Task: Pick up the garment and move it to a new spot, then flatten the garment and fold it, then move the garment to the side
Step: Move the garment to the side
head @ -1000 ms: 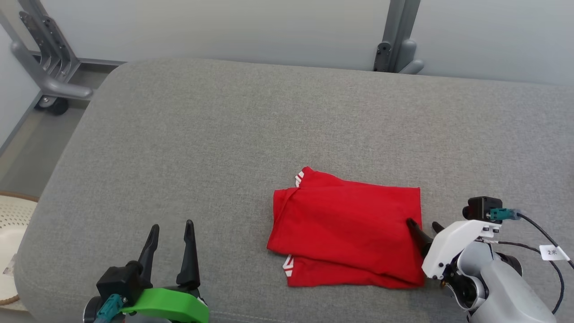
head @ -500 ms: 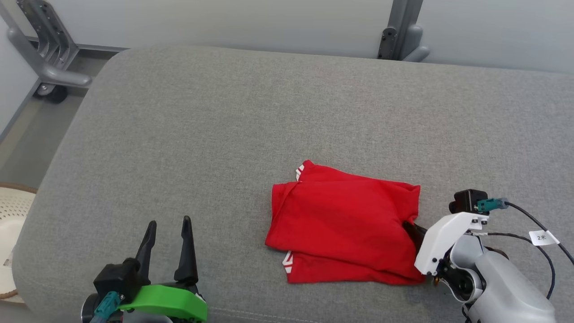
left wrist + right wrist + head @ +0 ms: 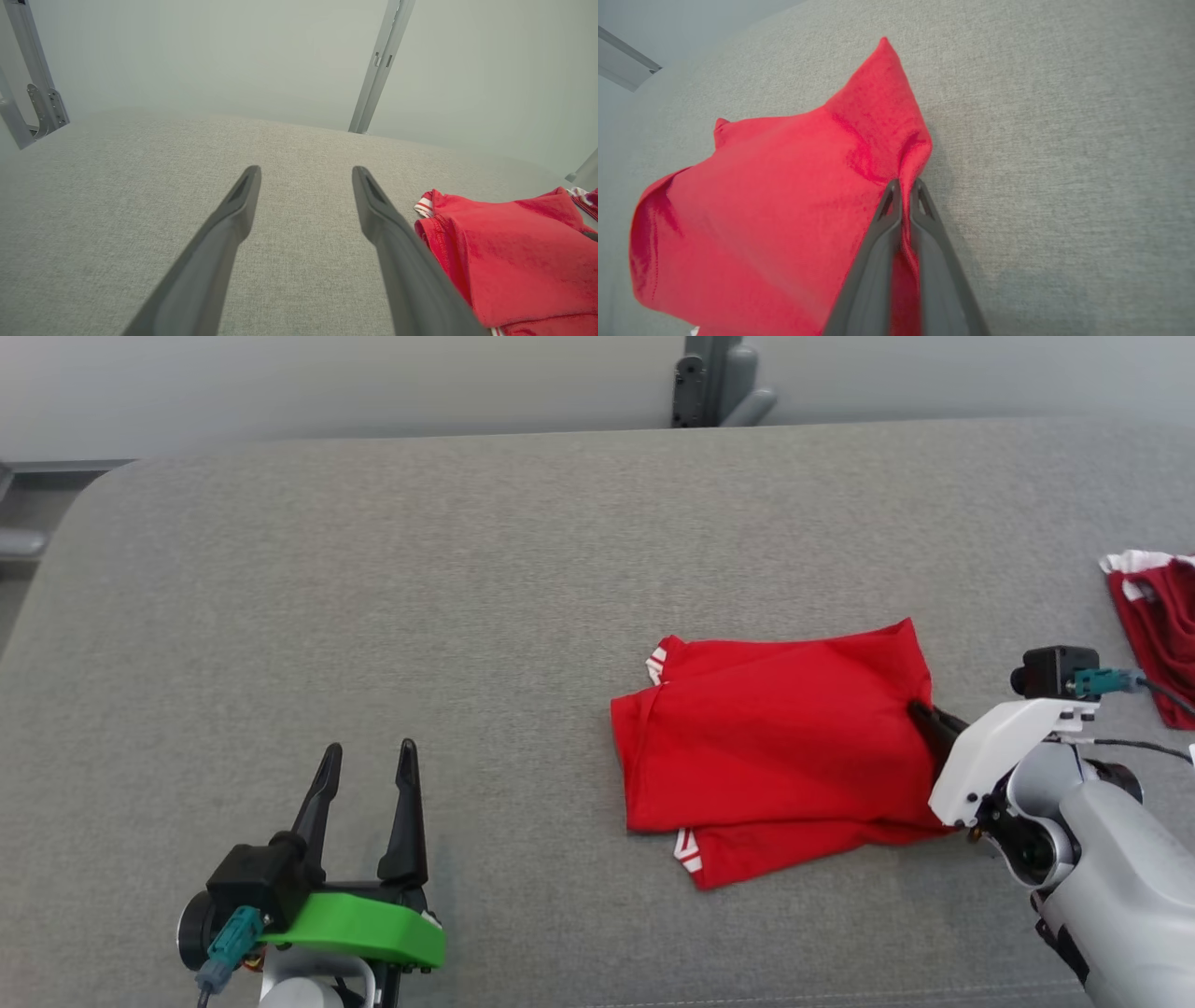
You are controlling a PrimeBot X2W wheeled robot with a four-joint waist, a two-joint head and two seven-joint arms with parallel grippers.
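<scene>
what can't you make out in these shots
Head view: second red garment cut off by the right edge.
Right wrist view: right tool shut on the red shirt; how many layers it pinches is hidden by the fold.
Left wrist view: shirt runs off the right edge.

head view looks down on red garment (image 3: 775, 728); left wrist raised, well left of it; right wrist close at its edge; all share it.

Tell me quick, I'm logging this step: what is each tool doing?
Left tool: open, holding nothing.
Right tool: closed on the red garment edge.
</scene>
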